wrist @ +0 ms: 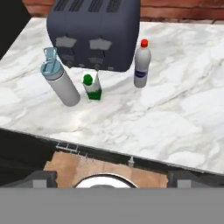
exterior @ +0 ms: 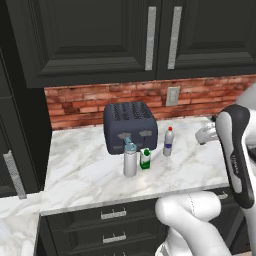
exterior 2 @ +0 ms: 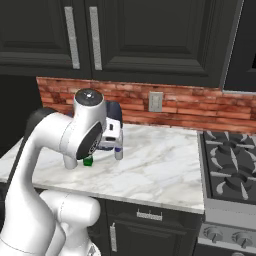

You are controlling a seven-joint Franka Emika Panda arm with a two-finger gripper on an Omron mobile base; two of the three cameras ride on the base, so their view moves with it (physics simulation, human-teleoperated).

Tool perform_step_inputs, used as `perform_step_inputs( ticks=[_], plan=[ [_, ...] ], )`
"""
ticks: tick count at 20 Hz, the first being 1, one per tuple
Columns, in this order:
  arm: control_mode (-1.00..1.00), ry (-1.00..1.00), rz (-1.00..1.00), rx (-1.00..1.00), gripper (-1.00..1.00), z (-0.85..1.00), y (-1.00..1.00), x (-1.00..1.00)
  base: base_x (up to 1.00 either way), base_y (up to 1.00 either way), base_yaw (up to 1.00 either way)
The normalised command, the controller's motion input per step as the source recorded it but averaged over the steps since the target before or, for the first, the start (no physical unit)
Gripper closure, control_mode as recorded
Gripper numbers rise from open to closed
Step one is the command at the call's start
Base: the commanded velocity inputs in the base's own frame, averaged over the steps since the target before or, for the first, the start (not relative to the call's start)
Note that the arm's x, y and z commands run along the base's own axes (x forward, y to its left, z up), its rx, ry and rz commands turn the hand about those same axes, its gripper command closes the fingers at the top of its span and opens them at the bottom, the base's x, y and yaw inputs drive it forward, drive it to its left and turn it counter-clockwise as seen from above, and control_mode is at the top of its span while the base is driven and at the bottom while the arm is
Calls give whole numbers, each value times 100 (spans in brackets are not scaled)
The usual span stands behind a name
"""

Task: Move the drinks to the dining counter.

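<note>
Marble table [exterior: 90, 175] carries all three drinks; none has been moved, so the whole task remains. The dining counter is not before me, so a drive of the base will likely be needed once a drink is in hand.

Positions of the drinks:
- Grey metal bottle [exterior: 130, 160] with light-blue cap: stands upright nearest the front edge, just in front of the toaster [exterior: 130, 127].
- Green-and-white carton [exterior: 145, 159]: stands just beside the metal bottle, to its right in the left base view, close under the toaster front.
- Clear bottle [exterior: 169, 142] with red cap: stands upright beside the toaster's right corner, a little apart from the carton.

My fingers [wrist: 105, 177] are spread wide and pinch nothing; they hang above the table's front edge, short of the drinks.

Obstructions, as I judge them: the toaster stands close behind the bottle and carton, limiting any approach from the rear. Those two stand close together, so closing on one risks knocking the other. A brick wall [exterior: 80, 102] and dark cabinets [exterior: 100, 40] bound the space above and behind.
</note>
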Motion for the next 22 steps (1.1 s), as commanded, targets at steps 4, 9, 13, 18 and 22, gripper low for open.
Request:
perform_step_inputs(
  ticks=[4,9,13,18,22],
  plan=[
    [-100,-17,11,11,-100,-21,-27,0,0,0,0],
    [-100,-19,11,2,-100,-10,-27,9,0,0,0],
    [-100,-9,15,0,-100,-22,-16,38,0,0,0],
    [-100,-8,30,3,-100,-26,-12,46,0,0,0],
    [-100,-9,23,2,-100,-14,-11,39,0,0,0]
  ],
)
